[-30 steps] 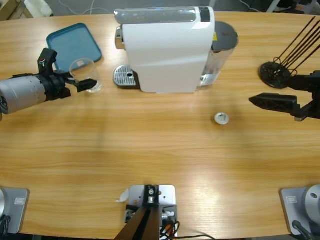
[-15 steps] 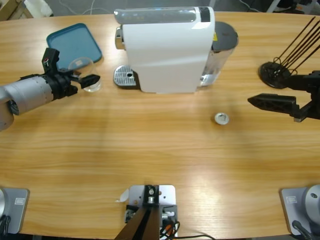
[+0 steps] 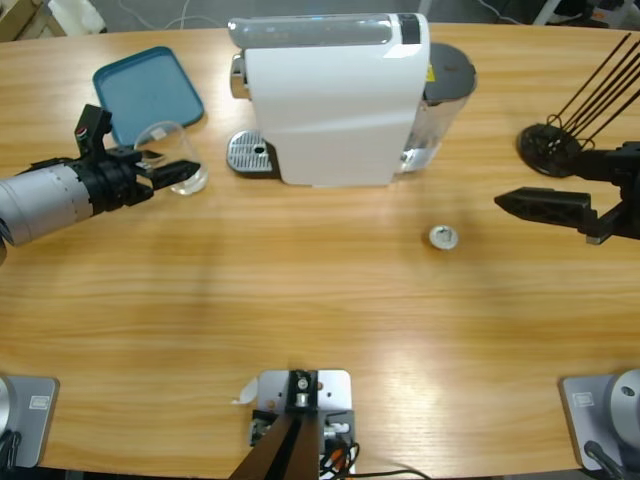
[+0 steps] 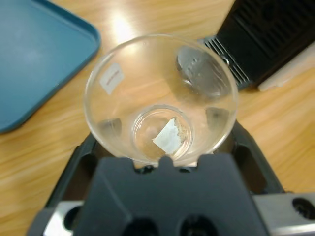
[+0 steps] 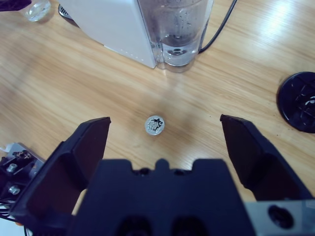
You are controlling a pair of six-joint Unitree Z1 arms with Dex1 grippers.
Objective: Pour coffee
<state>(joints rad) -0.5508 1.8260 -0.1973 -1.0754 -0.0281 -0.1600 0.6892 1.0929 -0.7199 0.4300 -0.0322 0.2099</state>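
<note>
Wooden table (image 3: 300,300), long and pale, carried everything. Left to right:

Left gripper (image 4: 160,162) had its jaws closed around the upper part of a clear glass (image 4: 160,98), rim pointing up. A blue tray (image 4: 34,59) lay off to one side of the jaws, not touching the glass. Ahead of the jaws and past the rim sat the drip grate (image 4: 216,59) of the white coffee machine (image 3: 335,100). No coffee was visible: the glass bottom showed only a pale reflection and a faint residue, and nothing ran from the machine.

Right gripper (image 5: 165,132) hung with jaws spread wide and empty. A small silver capsule (image 5: 154,125) lay on the table between and ahead of its jaws, well apart from both. A black stand (image 5: 298,101) sat beyond the one jaw, and the machine's water tank (image 5: 179,29) lay farther ahead.

Risks, as judged: the hold is high on a smooth, flared glass, so it could slip or tip when moved. Set off-centre on the grate, the glass might miss the spout.
</note>
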